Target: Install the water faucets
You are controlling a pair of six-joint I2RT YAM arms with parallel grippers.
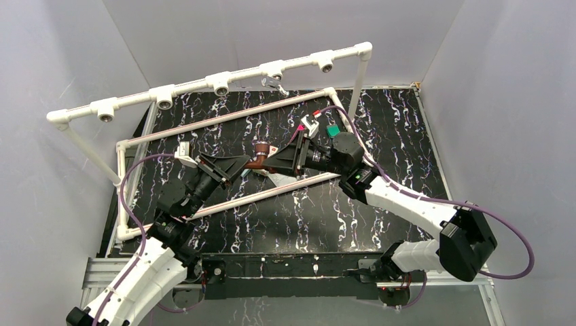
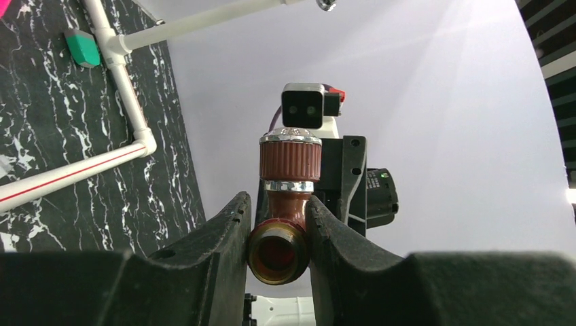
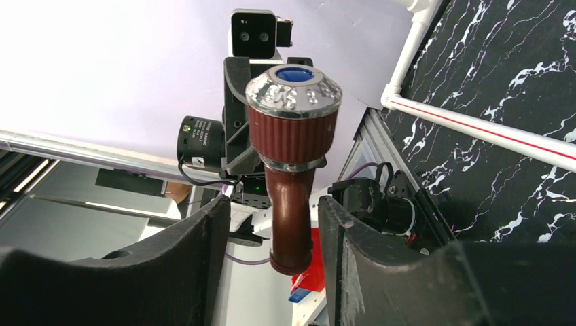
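Note:
The dark reddish-brown faucet (image 1: pixel 259 159) hangs in the air between my two grippers, above the black marble mat. My left gripper (image 1: pixel 236 170) is shut on its brass-coloured threaded end (image 2: pixel 278 255), with both fingers pressed against it. The ribbed handle with its chrome cap (image 2: pixel 291 159) points to the back. My right gripper (image 1: pixel 277 163) is open. Its fingers (image 3: pixel 204 231) straddle the faucet's spout (image 3: pixel 292 224), with a gap on each side. The shiny silver faucet (image 1: pixel 273 83) hangs from a tee socket on the raised white pipe rail (image 1: pixel 221 83).
A white pipe rectangle (image 1: pixel 231 122) lies on the mat around both grippers. The raised rail carries several open tee sockets and stands on posts at the left and back right. A green block (image 1: pixel 333 130) and a small pink piece (image 1: pixel 314 119) sit behind the right wrist.

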